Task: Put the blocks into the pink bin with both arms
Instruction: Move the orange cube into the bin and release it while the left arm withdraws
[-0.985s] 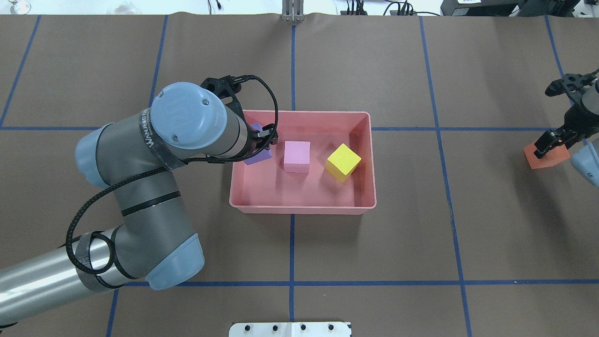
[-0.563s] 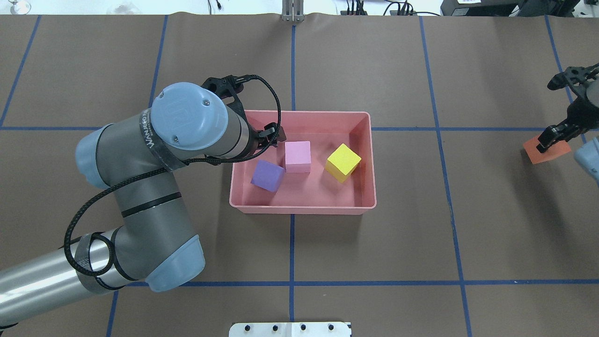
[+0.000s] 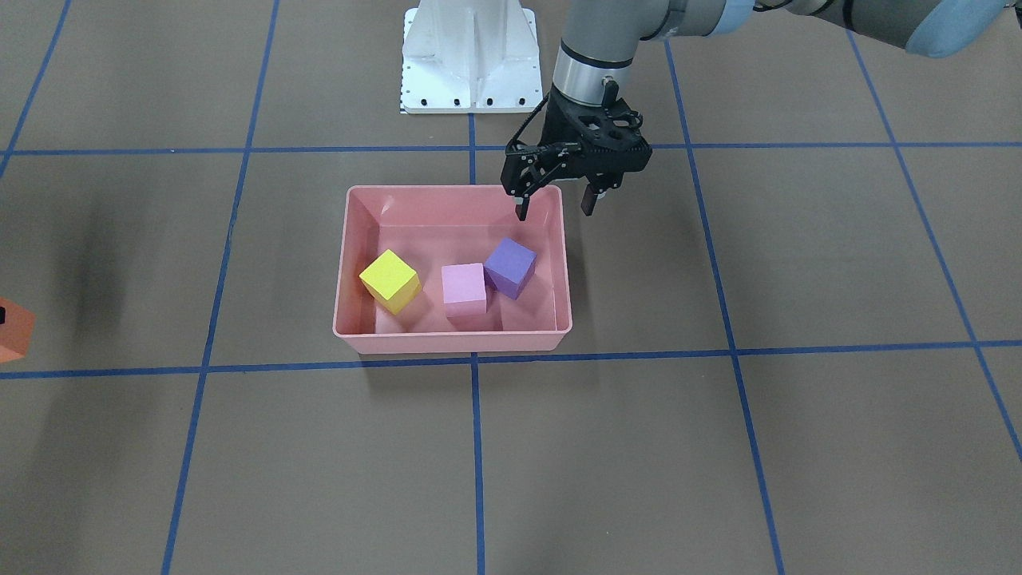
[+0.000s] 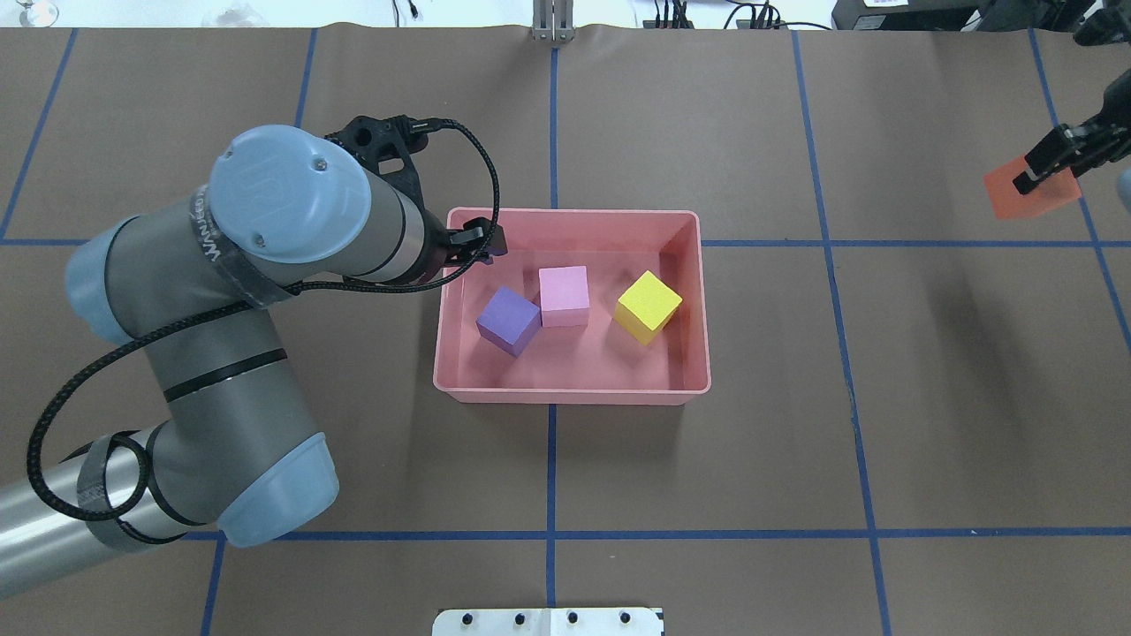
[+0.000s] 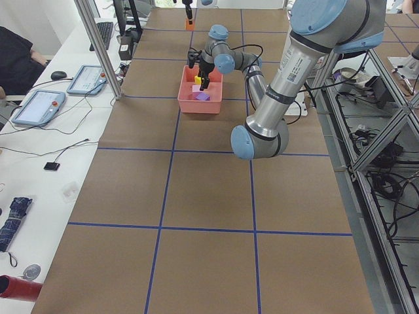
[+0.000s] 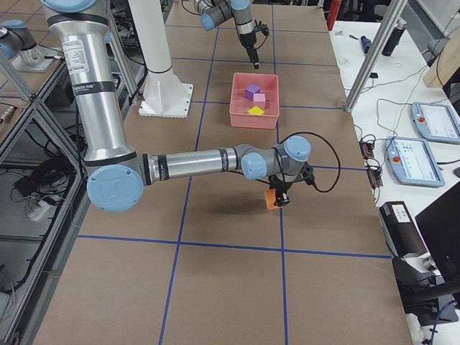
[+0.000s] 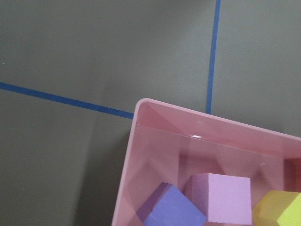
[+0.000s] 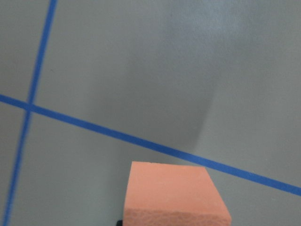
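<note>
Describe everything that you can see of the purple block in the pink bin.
The purple block is a small matte cube, foam-like in look, with sharp edges and no marks. It seems to sit flat on the floor of the pink bin, at the end nearer the left arm, turned diagonally to the walls. One corner meets, or nearly meets, the pink block beside it. Nothing grips it: the open left tool hangs above the bin's rim, clear of it.

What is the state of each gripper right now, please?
Left gripper: open, holding nothing.
Right gripper: closed on the orange block.
</note>
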Available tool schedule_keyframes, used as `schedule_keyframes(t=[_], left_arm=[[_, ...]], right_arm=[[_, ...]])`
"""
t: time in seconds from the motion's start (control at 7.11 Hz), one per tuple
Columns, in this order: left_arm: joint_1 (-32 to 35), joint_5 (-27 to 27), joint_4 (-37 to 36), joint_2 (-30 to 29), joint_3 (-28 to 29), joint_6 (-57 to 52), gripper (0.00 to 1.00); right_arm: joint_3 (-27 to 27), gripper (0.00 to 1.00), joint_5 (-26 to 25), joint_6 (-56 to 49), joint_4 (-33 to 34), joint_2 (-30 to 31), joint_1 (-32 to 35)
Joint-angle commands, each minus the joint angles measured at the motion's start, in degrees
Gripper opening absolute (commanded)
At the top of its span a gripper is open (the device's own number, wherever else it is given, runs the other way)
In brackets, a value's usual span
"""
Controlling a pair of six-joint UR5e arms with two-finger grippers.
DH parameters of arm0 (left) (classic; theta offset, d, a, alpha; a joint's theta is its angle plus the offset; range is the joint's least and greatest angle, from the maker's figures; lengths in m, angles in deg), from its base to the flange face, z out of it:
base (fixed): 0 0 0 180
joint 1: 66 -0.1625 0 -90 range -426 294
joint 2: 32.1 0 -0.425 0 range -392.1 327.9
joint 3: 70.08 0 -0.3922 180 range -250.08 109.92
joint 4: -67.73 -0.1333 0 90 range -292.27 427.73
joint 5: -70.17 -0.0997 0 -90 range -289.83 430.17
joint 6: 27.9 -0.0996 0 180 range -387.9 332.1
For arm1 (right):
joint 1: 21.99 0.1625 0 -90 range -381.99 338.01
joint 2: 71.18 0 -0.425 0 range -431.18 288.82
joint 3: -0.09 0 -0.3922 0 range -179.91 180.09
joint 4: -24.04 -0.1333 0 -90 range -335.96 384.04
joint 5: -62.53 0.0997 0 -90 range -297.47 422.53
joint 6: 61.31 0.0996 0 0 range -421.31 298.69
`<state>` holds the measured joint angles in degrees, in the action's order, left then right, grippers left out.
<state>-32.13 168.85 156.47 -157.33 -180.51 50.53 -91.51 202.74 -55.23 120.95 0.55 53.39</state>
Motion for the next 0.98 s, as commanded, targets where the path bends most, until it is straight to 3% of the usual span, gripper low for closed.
schedule_keyframes(t=[0.0, 0.14, 0.42, 0.56, 0.84], left_arm=[[3.1, 0.4, -0.3, 5.3, -1.6, -9.1, 1.00], [5.2, 1.9, -0.3, 8.0, -1.6, -14.2, 1.00], [12.9, 10.4, 0.6, 15.3, -3.3, -27.6, 1.00], [16.4, 13.6, 0.6, 17.8, -3.3, -34.2, 1.00], [21.6, 16.4, 1.0, 21.6, -2.9, -41.7, 1.00]], right_arm=[[-7.9, 0.00, 0.7, 4.4, 16.9, -8.4, 0.0], [-10.1, 0.00, 0.8, 12.1, 17.0, -10.2, -2.2], [-12.9, 0.00, -0.5, 27.1, 16.8, -15.0, -9.7], [-12.8, 0.00, -3.1, 32.3, 16.6, -17.5, -14.5], [-12.2, 0.00, -10.4, 46.5, 10.3, -19.9, -24.7]])
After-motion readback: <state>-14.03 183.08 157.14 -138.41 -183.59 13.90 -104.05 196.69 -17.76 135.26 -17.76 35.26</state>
